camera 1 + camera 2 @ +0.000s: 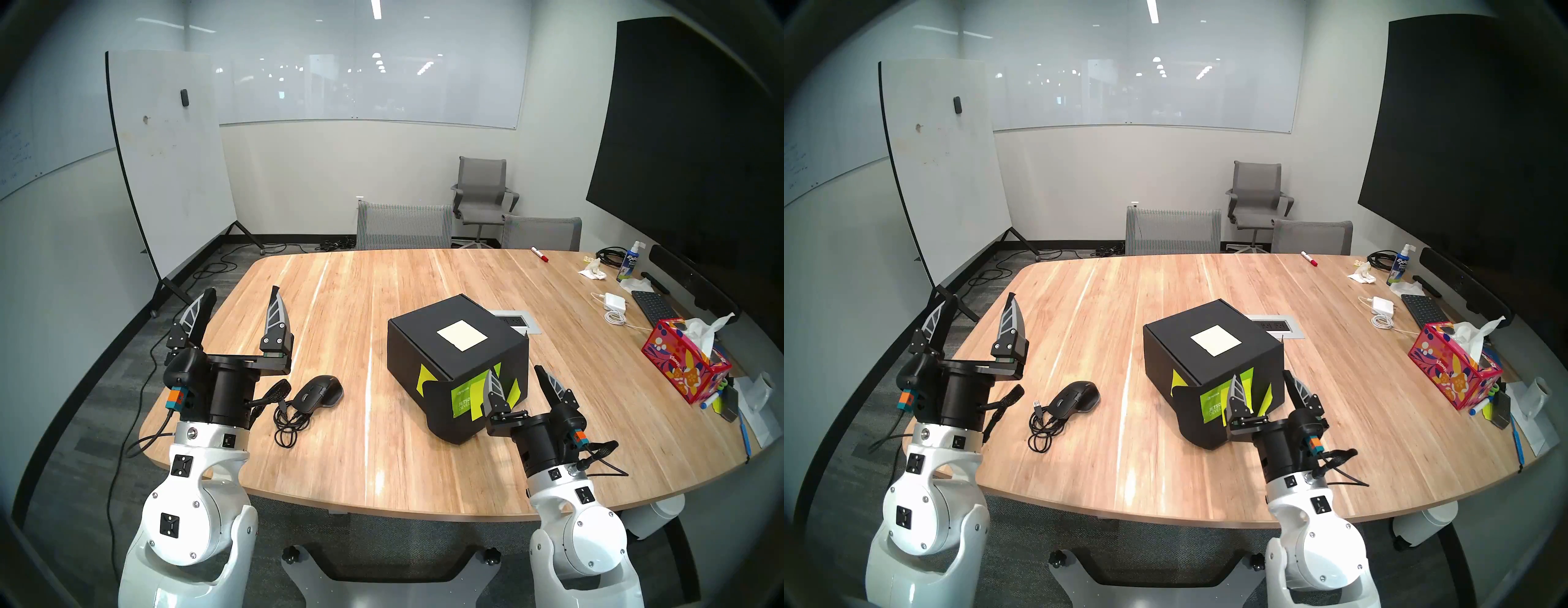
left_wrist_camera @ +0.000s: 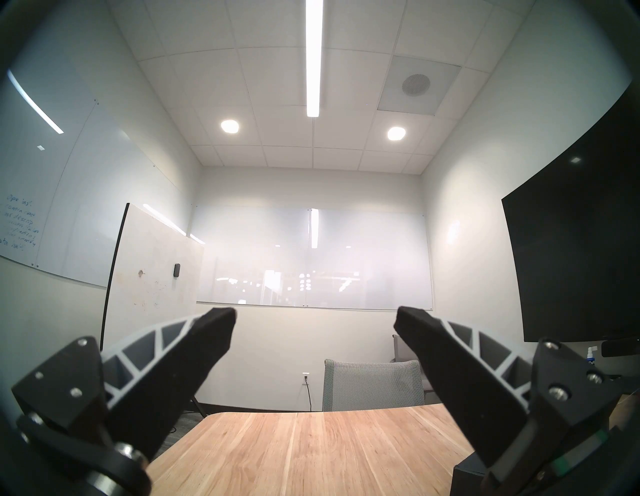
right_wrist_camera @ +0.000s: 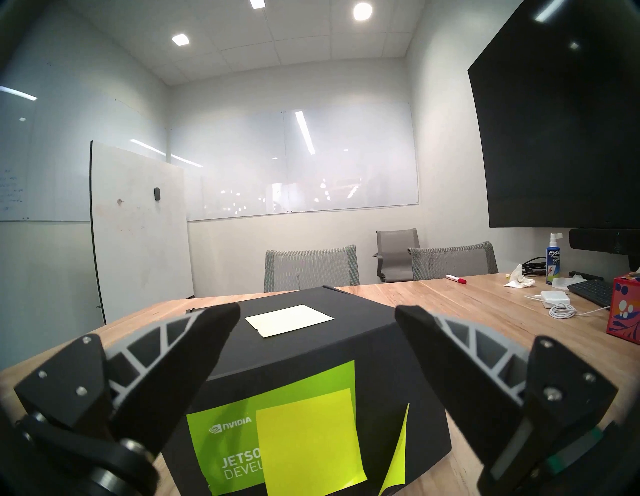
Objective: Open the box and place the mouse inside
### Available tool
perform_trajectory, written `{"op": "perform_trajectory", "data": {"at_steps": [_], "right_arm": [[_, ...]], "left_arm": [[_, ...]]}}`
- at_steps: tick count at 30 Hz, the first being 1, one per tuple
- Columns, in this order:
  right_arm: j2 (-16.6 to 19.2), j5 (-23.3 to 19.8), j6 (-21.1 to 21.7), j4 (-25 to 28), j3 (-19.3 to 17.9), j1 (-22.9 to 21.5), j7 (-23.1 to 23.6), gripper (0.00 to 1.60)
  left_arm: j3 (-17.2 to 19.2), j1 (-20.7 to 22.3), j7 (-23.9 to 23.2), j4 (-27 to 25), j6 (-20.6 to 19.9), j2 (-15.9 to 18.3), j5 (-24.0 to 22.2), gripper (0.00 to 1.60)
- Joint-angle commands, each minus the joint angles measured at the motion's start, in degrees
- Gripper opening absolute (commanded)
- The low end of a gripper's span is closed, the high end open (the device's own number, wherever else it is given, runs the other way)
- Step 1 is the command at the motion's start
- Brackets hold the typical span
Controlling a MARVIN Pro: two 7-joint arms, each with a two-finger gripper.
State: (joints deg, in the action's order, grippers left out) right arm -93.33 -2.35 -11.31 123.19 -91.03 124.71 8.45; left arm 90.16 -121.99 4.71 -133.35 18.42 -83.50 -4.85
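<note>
Nothing done yet: our box sits closed and our mouse lies on the table.

We hold our right gripper just short of the box's near face, fingers spread wide and empty, tips tilted slightly up toward the green label and sticky notes; the lid lies beyond and above the fingertips. We keep our left gripper raised, fingers released and empty, pointing up and away; the mouse with its coiled cable lies below and behind those fingertips, near the wrist. Opening the flap and placing the mouse both remain.
</note>
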Motion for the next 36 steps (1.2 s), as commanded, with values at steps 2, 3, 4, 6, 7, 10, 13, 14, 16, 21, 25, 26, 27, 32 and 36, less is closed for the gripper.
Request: {"op": "perform_trajectory", "data": {"at_steps": [2, 3, 4, 6, 7, 10, 13, 14, 16, 21, 25, 26, 27, 32, 36], "right_arm": [[0.74, 0.38, -0.72, 3.43, 1.66, 2.5, -1.43, 1.6], [0.83, 0.44, -0.72, 3.57, 1.81, 2.73, -1.64, 1.6], [0.94, 0.45, -0.74, 3.7, 1.97, 2.97, -1.9, 1.6], [1.18, 0.43, -0.88, 3.91, 2.3, 3.45, -2.39, 1.6], [1.33, 0.44, -0.95, 4.03, 2.5, 3.71, -2.64, 1.6], [2.1, 0.49, -1.24, 4.53, 3.48, 5.1, -4.05, 1.6], [2.53, 0.52, -1.57, 4.7, 3.97, 5.92, -4.77, 1.6], [2.77, 0.58, -1.63, 4.84, 4.26, 6.37, -5.13, 1.6], [3.25, 0.65, -2.15, 4.97, 4.74, 7.17, -5.81, 1.6], [4.73, 0.95, -3.78, 5.4, 6.04, 9.85, -8.06, 1.6], [5.31, 0.9, -4.73, 5.43, 6.39, 10.97, -8.97, 1.6], [5.53, 0.89, -4.98, 5.52, 6.5, 11.36, -9.28, 1.6], [5.95, 0.86, -5.36, 5.65, 6.65, 11.88, -9.83, 1.6], [5.39, 1.33, -6.77, 6.36, 5.77, 14.91, -10.32, 1.6], [5.51, 1.24, -9.15, 7.19, 4.7, 18.69, -11.08, 1.6]], "left_arm": [[0.02, -0.14, 0.02, -1.01, 0.11, -0.04, -0.05, 1.6], [0.02, -0.14, 0.02, -1.01, 0.11, -0.04, -0.05, 1.6], [0.02, -0.14, 0.02, -1.01, 0.11, -0.04, -0.05, 1.6], [0.02, -0.14, 0.02, -1.01, 0.11, -0.04, -0.05, 1.6], [0.02, -0.14, 0.02, -1.01, 0.11, -0.04, -0.05, 1.6], [0.02, -0.14, 0.02, -1.01, 0.11, -0.04, -0.05, 1.6], [0.02, -0.14, 0.02, -1.01, 0.11, -0.04, -0.05, 1.6], [0.02, -0.14, 0.02, -1.01, 0.11, -0.04, -0.05, 1.6], [0.02, -0.14, 0.02, -1.01, 0.11, -0.04, -0.05, 1.6], [0.02, -0.14, 0.02, -1.0, 0.11, -0.04, -0.05, 1.6], [0.02, -0.14, 0.02, -1.0, 0.11, -0.04, -0.05, 1.6], [0.02, -0.14, 0.02, -1.0, 0.11, -0.04, -0.05, 1.6], [0.02, -0.14, 0.02, -1.01, 0.11, -0.04, -0.05, 1.6], [0.02, -0.13, 0.02, -0.99, 0.12, -0.04, -0.04, 1.6], [0.02, -0.11, 0.02, -0.97, 0.13, -0.04, -0.04, 1.6]]}}
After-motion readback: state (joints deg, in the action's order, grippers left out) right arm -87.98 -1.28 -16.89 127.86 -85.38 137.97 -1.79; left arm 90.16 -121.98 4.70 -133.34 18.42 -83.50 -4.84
